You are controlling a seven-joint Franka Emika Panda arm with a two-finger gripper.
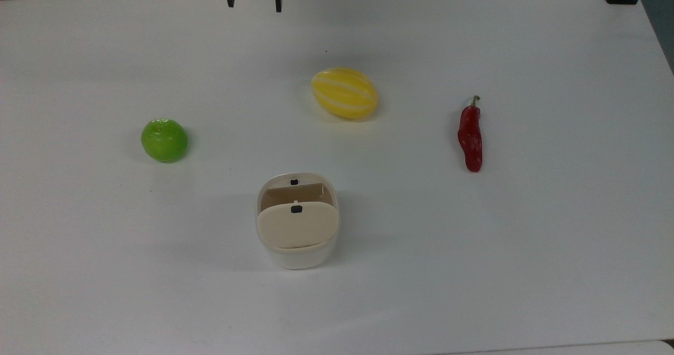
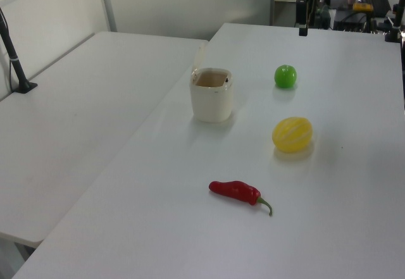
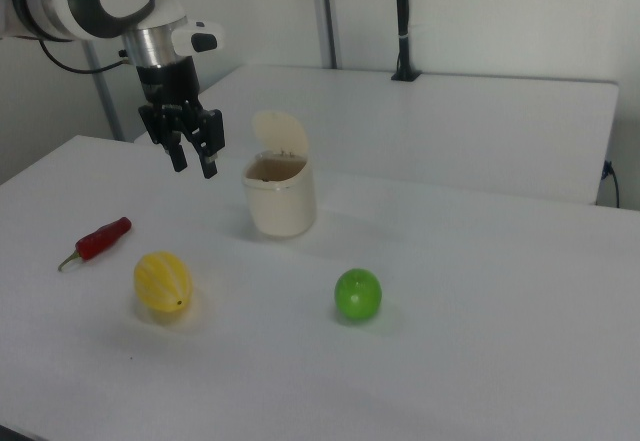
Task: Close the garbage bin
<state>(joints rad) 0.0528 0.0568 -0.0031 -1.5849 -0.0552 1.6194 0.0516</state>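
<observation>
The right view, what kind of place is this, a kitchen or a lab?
Probably a robotics lab, not a kitchen: a robot arm with a gripper hangs above a bare white table set with toy-like produce, a green apple and a yellow melon.

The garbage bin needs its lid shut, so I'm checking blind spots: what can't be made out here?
- Garbage bin bottom: in the top view the raised lid covers most of the opening.
- Lid hinge: in the right view it sits behind the bin.
- End effector: the top view's upper edge cuts off all but its fingers.
</observation>
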